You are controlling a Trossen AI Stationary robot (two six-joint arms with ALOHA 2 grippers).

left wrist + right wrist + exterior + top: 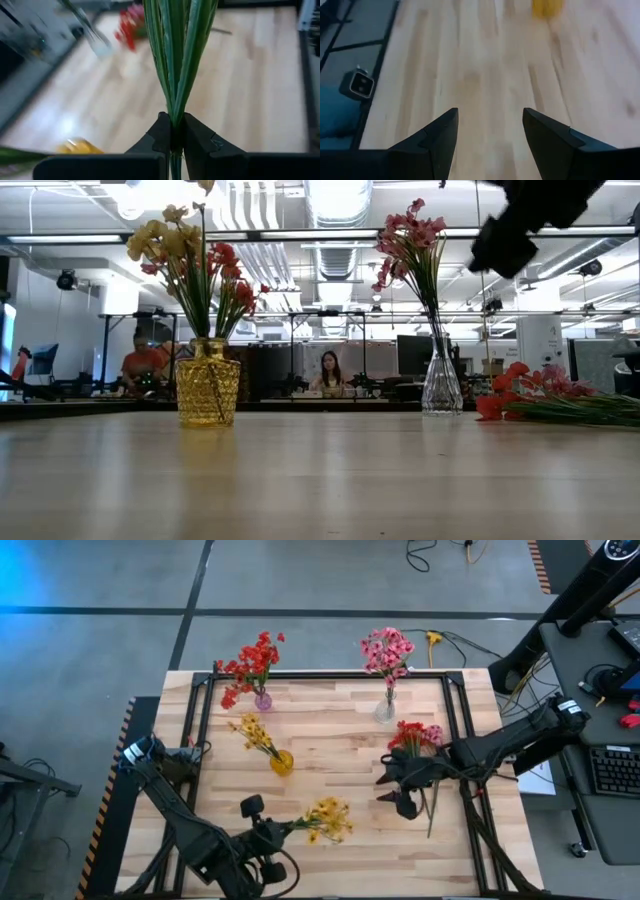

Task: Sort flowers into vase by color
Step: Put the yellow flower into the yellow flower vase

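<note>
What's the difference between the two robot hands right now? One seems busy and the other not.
The left tool is shut on the green stems of a yellow flower sprig, near the table's front edge. The right tool stands open and holds nothing, hovering beside the loose red and pink flowers lying on the wooden table. Both are dark two-finger tools over the same table.

Flowers (415, 736) right of vases (282, 762)

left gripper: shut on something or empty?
Shut on a yellow sprig. In the left wrist view the left gripper pinches the green stems between its fingers; overhead, yellow blossoms stick out past it.
</note>
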